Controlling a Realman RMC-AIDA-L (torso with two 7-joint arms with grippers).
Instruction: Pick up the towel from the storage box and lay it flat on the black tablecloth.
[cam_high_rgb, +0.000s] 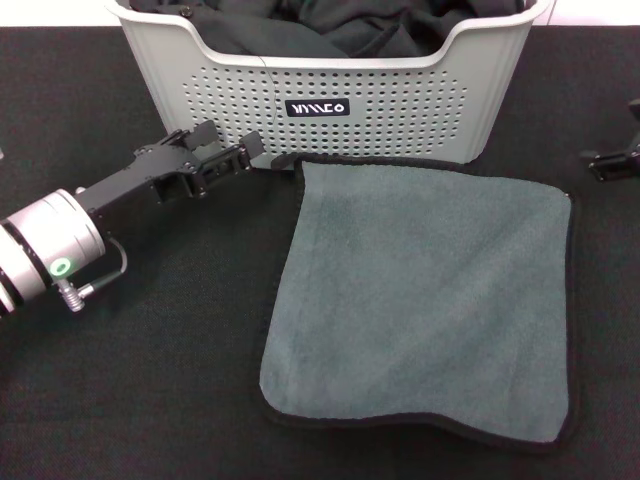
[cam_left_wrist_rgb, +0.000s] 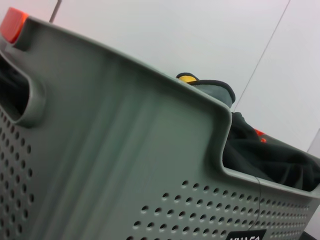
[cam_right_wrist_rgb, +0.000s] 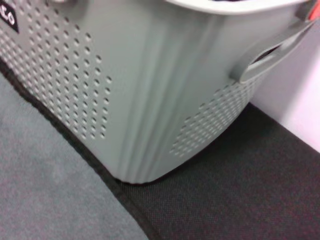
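Note:
The towel (cam_high_rgb: 425, 290) lies spread flat, grey-green face up, on the black tablecloth (cam_high_rgb: 150, 380), right in front of the storage box (cam_high_rgb: 400, 100). My left gripper (cam_high_rgb: 238, 140) is low over the tablecloth, just left of the towel's far left corner and close to the box's front wall. Its fingers are apart and hold nothing. My right gripper (cam_high_rgb: 615, 160) shows only partly at the right edge, beside the box. The right wrist view shows the towel's edge (cam_right_wrist_rgb: 45, 190) against the box corner (cam_right_wrist_rgb: 150, 100).
Plain black cloths (cam_high_rgb: 330, 25) fill the storage box. In the left wrist view a folded grey-green and yellow cloth (cam_left_wrist_rgb: 205, 85) sticks up behind the box rim (cam_left_wrist_rgb: 125, 65). A white wall stands behind the box.

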